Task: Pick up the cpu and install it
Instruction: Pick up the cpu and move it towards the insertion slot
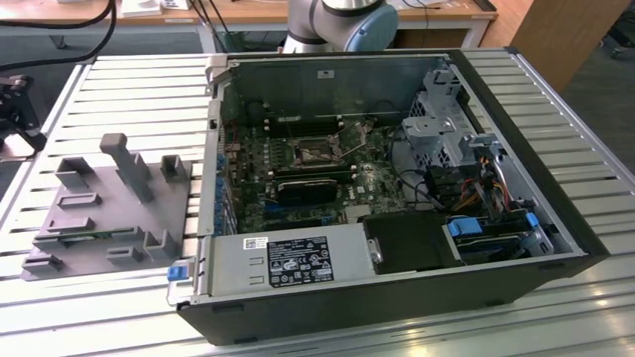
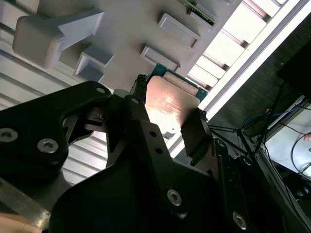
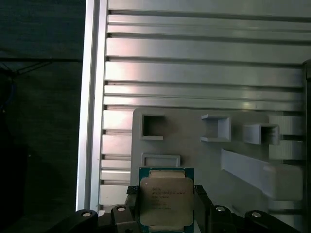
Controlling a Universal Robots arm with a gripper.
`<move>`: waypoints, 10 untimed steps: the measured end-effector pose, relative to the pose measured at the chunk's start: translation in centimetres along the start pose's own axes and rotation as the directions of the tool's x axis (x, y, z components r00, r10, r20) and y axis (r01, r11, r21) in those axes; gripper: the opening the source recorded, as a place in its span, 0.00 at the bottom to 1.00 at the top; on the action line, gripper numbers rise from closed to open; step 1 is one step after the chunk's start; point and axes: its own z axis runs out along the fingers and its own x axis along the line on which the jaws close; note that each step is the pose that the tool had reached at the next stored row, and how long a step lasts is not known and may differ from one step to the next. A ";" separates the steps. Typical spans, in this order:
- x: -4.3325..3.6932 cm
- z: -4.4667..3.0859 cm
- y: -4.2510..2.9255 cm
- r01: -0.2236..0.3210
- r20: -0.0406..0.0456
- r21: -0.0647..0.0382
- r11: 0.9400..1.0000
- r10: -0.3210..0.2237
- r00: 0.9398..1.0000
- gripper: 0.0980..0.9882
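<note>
The cpu point(image 3: 166, 196) is a flat square chip with a silvery top and a thin green rim. In both wrist views it sits between the two black fingers of my gripper point(image 3: 166, 209), over the near edge of the grey plastic tray point(image 3: 194, 150). The fingers point(image 3: 133, 206) press against its two opposite sides, so the gripper is shut on it. In the second wrist view the cpu point(image 2: 170, 99) catches a warm reflection between the fingers of the gripper point(image 2: 167, 107). It no longer rests on the tray point(image 2: 121, 29). The black socket point(image 1: 315, 152) lies on the motherboard inside the open computer case point(image 1: 397, 282).
The grey tray point(image 1: 100, 216) with upright posts stands on the slatted metal table point(image 1: 139, 82) at the exterior view's left of the case. Cables and a drive cage point(image 1: 442, 119) crowd the case's right side. The table's edge point(image 3: 92, 97) runs close beside the tray.
</note>
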 end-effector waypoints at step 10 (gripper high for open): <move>-0.02 -1.11 0.35 0.000 0.000 0.000 1.000 0.000 1.000 0.49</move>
